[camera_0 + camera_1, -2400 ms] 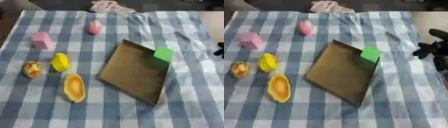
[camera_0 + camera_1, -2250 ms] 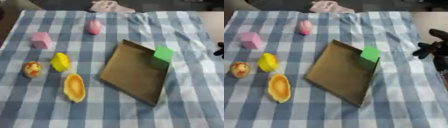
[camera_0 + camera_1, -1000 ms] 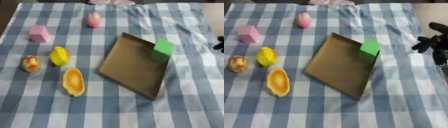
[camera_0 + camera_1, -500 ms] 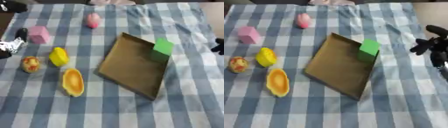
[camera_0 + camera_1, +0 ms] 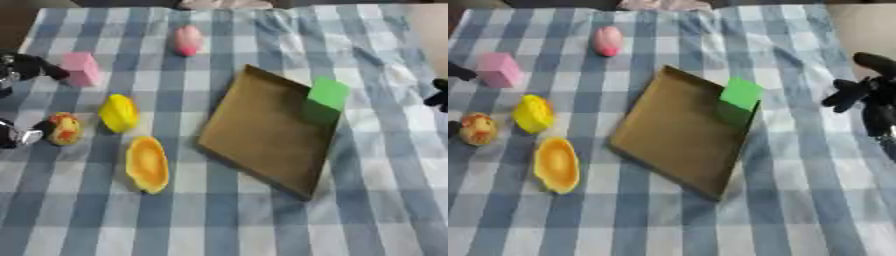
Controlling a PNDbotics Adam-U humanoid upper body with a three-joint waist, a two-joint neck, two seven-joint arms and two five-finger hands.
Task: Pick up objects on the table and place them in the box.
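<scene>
A flat brown box (image 5: 262, 131) lies askew in the middle of the checked cloth. A green cube (image 5: 328, 93) sits in its far right corner. To the left lie a pink block (image 5: 81, 69), a yellow object (image 5: 119, 113), a small orange-red round thing (image 5: 65, 128) and an orange oval (image 5: 147, 164). A pink egg shape (image 5: 186, 40) lies further back. My left hand (image 5: 19, 67) reaches in at the left edge, open, one finger close to the pink block and another (image 5: 16, 135) beside the round thing. My right hand (image 5: 870, 95) hangs open at the right edge, away from everything.
The blue-and-white checked cloth (image 5: 219, 220) covers the table, and its right border shows beside my right hand. A crumpled pink-white cloth (image 5: 662, 4) lies at the far edge. The near part of the checked cloth holds no objects.
My left hand has come in from the left edge and spread between the pink block and the round thing. The camera has tilted, shifting the whole picture. The objects lie as before.
</scene>
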